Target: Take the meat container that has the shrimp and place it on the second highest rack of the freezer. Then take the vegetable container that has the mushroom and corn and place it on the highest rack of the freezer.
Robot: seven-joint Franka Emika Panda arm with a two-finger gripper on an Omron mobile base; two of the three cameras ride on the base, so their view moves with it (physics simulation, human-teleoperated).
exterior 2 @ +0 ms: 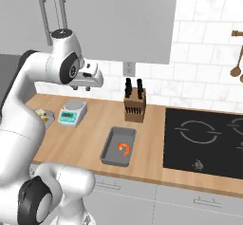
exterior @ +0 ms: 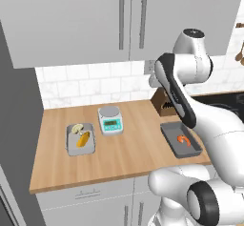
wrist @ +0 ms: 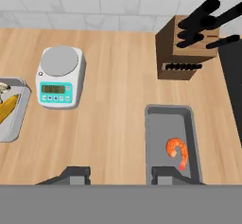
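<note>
The grey meat container (wrist: 158,133) lies on the wooden counter with an orange shrimp (wrist: 177,151) in it; it is also in the left base view (exterior: 172,135) and the right base view (exterior 2: 114,141). Further left, the vegetable container (exterior: 71,146) holds a mushroom (exterior: 76,128) and a yellow corn cob (exterior: 83,139). My gripper (wrist: 120,175) hangs open well above the counter, with nothing between its fingers. One fingertip (wrist: 165,173) stands over the meat container's near end; the other is over bare wood to its left.
A white kitchen scale (exterior: 110,120) sits between the two containers. A wooden knife block (exterior 2: 134,104) stands at the wall behind the meat container. A black cooktop (exterior 2: 209,141) lies to its right. A tall grey panel (exterior: 14,125) bounds the counter's left end.
</note>
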